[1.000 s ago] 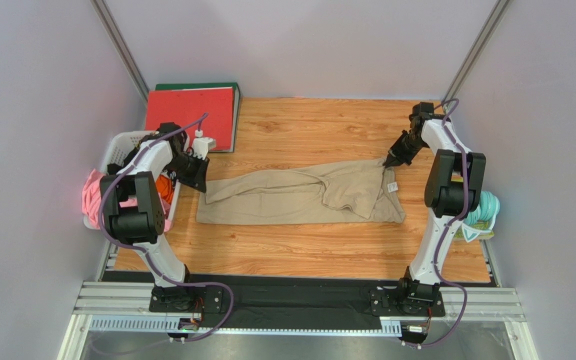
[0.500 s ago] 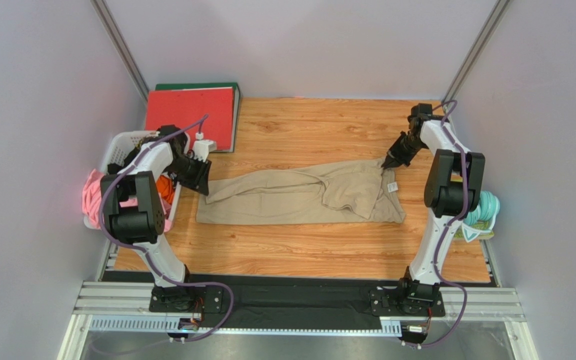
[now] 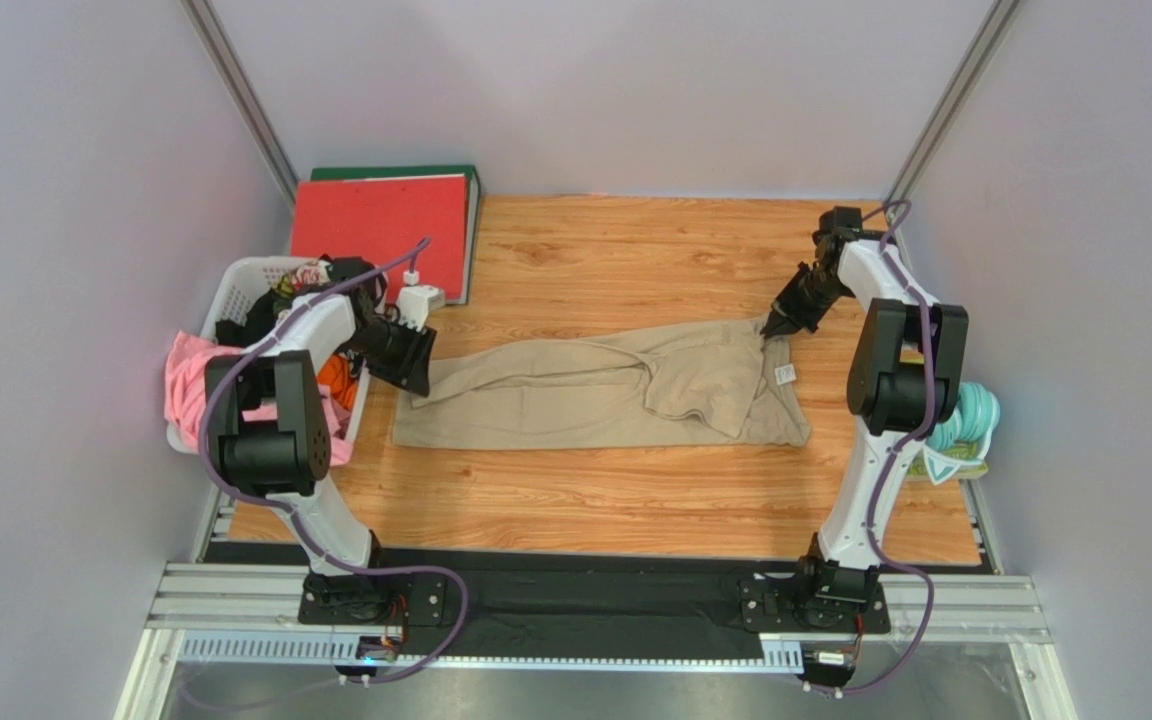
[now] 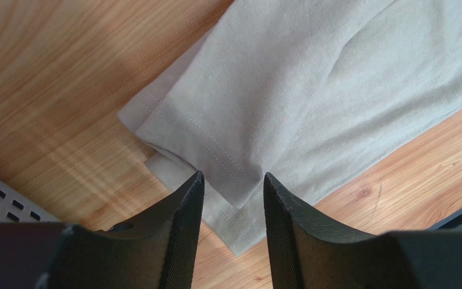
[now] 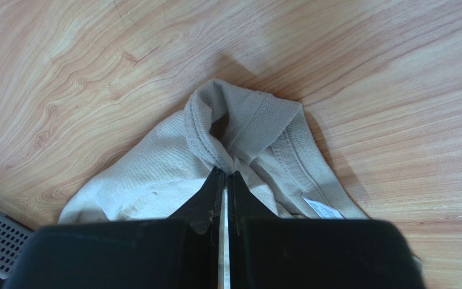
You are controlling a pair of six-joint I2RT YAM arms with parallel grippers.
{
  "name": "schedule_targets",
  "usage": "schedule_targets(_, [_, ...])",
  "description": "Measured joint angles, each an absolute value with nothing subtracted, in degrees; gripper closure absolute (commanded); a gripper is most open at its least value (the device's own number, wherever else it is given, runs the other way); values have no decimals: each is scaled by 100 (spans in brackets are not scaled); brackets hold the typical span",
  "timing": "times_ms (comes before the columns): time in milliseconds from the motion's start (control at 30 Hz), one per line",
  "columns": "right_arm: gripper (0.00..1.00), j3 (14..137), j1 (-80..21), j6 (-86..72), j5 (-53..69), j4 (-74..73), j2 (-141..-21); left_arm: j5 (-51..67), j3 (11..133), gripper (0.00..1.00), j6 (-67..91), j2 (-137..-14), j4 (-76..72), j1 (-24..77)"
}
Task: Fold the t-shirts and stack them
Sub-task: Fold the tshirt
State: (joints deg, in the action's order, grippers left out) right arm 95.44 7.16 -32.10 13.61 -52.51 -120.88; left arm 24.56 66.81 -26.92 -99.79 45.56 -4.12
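Since a second earlier the left gripper (image 3: 417,365) had shifted only slightly over the tan t-shirt (image 3: 582,398) lying across the table (image 3: 612,248), jaws parted astride its hem corner (image 4: 230,180). The right gripper (image 3: 772,329) stayed pinched tight on the collar (image 5: 239,123).

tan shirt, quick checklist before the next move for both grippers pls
1. Right gripper pinching the t-shirt at the collar: ok, shut on the ribbed edge.
2. Left gripper gripping the hem corner: not ok, open, astride it.
3. Layers that grip would catch: cannot tell.
4. T-shirt lying flat: not ok, right part folded over, creased.
5. Table beyond the shirt bare for spreading: ok.
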Motion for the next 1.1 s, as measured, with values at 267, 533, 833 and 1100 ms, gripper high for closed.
schedule_targets(267, [100, 9544, 716, -3210, 1363, -5249, -12088, 2067, 6508, 49, -2628, -9609, 4698, -405])
schedule_targets(533, [100, 9544, 716, -3210, 1385, -5249, -12088, 1568, 6344, 48, -2558, -9000, 4724, 36])
schedule_targets(833, [100, 9544, 716, -3210, 1409, -5251, -12088, 1428, 6108, 48, -2357, -9356, 4711, 185])
schedule_targets(1100, [100, 9544, 714, -3210, 1463, -5245, -12088, 1404, 6156, 48, -2237, -9572, 4609, 185])
